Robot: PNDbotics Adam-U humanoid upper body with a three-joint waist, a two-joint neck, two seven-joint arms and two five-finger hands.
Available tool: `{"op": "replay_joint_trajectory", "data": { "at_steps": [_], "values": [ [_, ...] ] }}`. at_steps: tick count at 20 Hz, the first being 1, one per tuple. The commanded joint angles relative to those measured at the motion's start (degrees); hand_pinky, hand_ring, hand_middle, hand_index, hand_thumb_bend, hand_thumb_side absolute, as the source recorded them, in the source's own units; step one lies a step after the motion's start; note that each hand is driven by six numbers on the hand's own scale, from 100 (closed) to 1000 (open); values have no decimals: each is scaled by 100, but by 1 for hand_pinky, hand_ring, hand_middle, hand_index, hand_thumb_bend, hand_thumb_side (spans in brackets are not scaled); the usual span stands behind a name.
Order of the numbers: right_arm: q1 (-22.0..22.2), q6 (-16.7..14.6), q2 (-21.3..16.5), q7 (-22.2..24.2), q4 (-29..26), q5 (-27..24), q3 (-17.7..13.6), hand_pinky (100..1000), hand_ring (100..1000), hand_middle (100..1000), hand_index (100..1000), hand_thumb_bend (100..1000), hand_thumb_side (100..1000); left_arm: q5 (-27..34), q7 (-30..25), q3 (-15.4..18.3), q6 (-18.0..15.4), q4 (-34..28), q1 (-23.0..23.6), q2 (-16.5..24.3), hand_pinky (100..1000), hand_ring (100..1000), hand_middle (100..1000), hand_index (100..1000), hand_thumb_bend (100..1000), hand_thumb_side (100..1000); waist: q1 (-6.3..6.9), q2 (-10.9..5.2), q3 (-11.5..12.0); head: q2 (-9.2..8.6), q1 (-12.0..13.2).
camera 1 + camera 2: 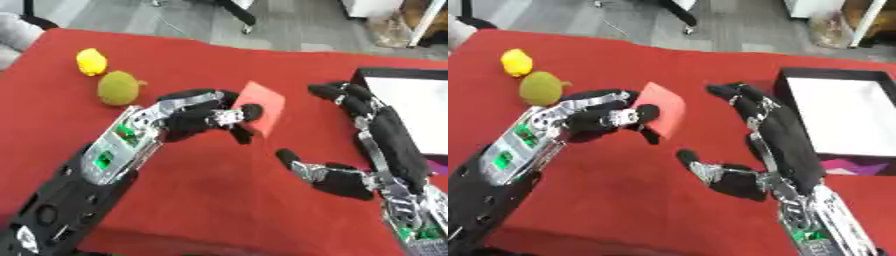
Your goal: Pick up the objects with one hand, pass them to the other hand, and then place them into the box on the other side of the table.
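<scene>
My left hand (pixel 197 117) is shut on a red cube-shaped block (pixel 262 107), holding it tilted well above the red table (pixel 201 200) at the centre. To its right my right hand (pixel 376 145) is open, palm toward the piece, fingers spread and thumb low, a short gap away. The box (pixel 842 112), black-rimmed with a white inside, stands at the right edge behind the right hand. A yellow lemon-like object (pixel 91 61) and an olive-green round fruit (pixel 118 87) lie at the table's far left.
Grey floor and chair legs show beyond the table's far edge. A purple patch (pixel 852 166) lies beside the box's near side.
</scene>
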Motion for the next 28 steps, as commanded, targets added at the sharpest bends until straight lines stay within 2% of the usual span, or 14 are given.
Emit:
{"op": "replay_joint_trajectory", "data": {
  "at_steps": [1,11,28],
  "values": [
    [-94,-36,-68,45,-147,-73,15,712,732,711,839,567,405,143,-46,-21,-4,-145,-137,-8,699,596,536,655,102,641,14,-47,-16,-11,-23],
    [-156,-58,-47,12,-215,-206,65,704,723,707,843,598,434,306,-145,-152,-41,-229,-198,-63,706,614,545,662,113,639,17,-45,-33,-11,-33],
    [-224,4,-12,-89,-214,-362,132,682,690,681,836,591,433,268,-422,-372,-57,-222,-170,-150,712,628,549,665,106,642,13,-36,-46,-11,-57]
  ]
}}
